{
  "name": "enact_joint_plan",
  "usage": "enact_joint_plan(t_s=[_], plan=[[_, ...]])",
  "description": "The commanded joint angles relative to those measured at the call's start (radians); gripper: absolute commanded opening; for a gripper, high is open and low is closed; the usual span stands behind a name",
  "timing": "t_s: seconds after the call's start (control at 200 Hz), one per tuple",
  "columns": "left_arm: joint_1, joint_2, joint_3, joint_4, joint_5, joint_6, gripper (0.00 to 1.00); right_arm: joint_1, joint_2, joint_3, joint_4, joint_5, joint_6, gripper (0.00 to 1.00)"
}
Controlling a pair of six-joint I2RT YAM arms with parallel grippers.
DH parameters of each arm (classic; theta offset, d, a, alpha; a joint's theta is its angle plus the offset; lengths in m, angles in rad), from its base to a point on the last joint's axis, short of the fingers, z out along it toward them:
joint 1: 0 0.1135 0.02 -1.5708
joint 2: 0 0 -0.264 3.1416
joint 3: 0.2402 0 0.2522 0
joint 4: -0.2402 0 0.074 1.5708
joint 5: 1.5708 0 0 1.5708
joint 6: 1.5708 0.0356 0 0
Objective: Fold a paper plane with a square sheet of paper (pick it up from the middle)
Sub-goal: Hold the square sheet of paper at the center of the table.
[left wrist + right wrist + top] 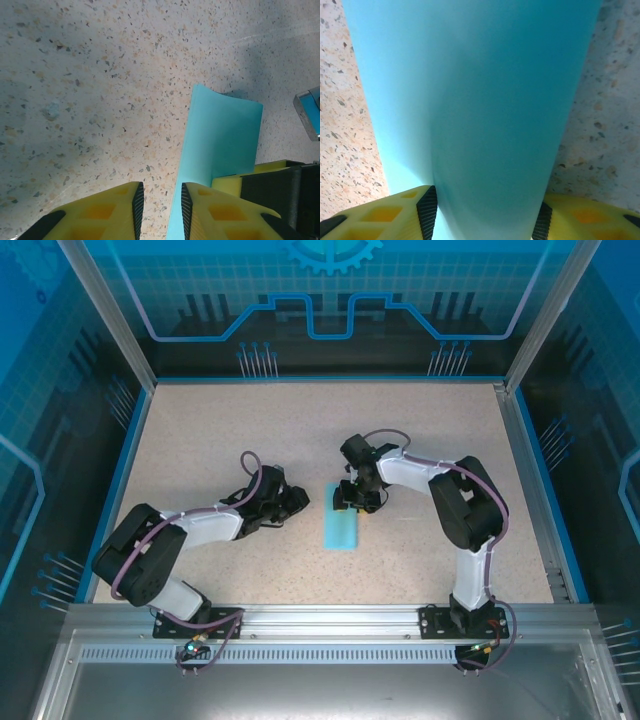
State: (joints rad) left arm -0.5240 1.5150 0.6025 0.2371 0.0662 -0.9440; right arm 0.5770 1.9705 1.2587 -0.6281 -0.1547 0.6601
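Note:
The square sheet of paper (342,530) is light cyan-blue and lies mid-table as a narrow doubled strip. My right gripper (356,502) stands over its far end. In the right wrist view the sheet (470,90) bows up between the two pads and touches both, but the right gripper (485,192) is part open. A paler lower layer runs out past the left finger. My left gripper (298,502) sits just left of the strip. Its jaws (162,187) are open by a narrow gap with bare table between them. The sheet's (225,135) edge runs beside the right finger.
The speckled beige table (220,430) is bounded by a blue rim and clear walls on three sides. A metal rail (320,625) carries both arm bases at the near edge. Part of the right gripper's yellow finger (235,180) shows in the left wrist view.

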Motion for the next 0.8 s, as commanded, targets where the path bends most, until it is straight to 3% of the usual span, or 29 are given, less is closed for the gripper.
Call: enact_joint_plan(t_s=[0.0,0.475,0.795], plan=[[-0.005,-0.022,-0.013,-0.010,-0.015,0.004,0.29,0.033,0.175,-0.080,0.081,0.052,-0.036,0.55],[-0.004,0.017,0.007,0.037,0.100,0.033,0.27,0.041,0.213,-0.065,0.073,0.046,-0.053,0.57],[-0.007,0.102,0.033,0.134,0.234,0.034,0.21,0.041,0.244,-0.059,0.071,0.059,-0.065,0.57]])
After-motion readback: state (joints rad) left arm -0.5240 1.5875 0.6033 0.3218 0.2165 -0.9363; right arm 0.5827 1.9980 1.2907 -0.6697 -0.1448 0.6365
